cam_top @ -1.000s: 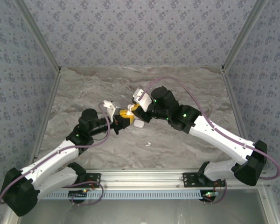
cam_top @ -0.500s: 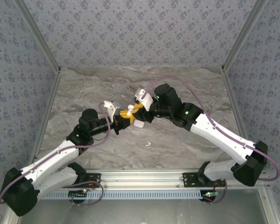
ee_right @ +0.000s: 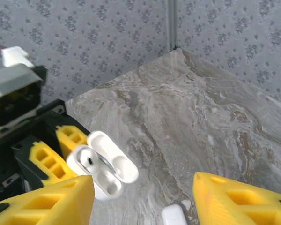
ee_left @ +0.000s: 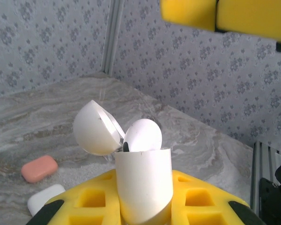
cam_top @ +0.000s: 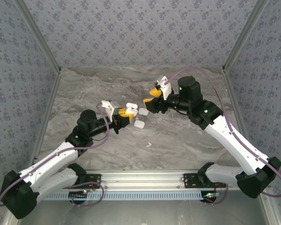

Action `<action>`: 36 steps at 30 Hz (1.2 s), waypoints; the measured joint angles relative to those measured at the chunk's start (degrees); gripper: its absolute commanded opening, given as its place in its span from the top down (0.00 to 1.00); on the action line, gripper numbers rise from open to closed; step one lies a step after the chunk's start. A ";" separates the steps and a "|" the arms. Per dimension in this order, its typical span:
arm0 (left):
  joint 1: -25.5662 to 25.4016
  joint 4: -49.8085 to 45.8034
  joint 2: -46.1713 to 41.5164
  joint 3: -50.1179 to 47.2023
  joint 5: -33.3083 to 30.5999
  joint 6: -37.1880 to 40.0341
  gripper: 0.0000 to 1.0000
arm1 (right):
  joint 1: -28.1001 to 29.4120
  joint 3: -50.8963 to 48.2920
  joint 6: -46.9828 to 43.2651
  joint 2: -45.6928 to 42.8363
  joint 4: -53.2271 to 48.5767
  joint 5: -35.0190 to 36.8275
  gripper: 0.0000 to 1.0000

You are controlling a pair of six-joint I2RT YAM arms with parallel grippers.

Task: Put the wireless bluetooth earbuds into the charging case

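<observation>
Loose earbud [cam_top: 149, 144]: lying on the table [cam_top: 84, 89], nearer the arm bases than the open charging case [cam_top: 130, 107], to its right.
Left fingers [ee_left: 203, 199]: pinching the open charging case's base, holding it upright.
Case lid [ee_left: 94, 127]: hanging tilted back, beyond the base.
Seated earbud [ee_left: 143, 135]: sitting in one socket of the open charging case.
Closed white cases [cam_top: 139, 124]: two, resting just right of the open charging case.
Right fingers [ee_right: 243, 197]: standing spread, gripping nothing, hovering right of and beyond the open charging case.
</observation>
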 measured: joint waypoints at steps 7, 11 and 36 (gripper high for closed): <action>0.00 2.32 -4.83 -2.51 -3.52 0.85 1.00 | -1.86 -2.14 4.52 2.80 -4.70 3.39 0.37; 0.00 2.25 -6.67 -2.69 -5.20 1.53 1.00 | -1.55 -6.80 8.70 5.81 -6.75 5.49 0.37; 0.00 0.70 -8.13 -3.32 -6.84 2.10 1.00 | 14.14 -10.86 24.92 30.53 -12.20 21.27 0.32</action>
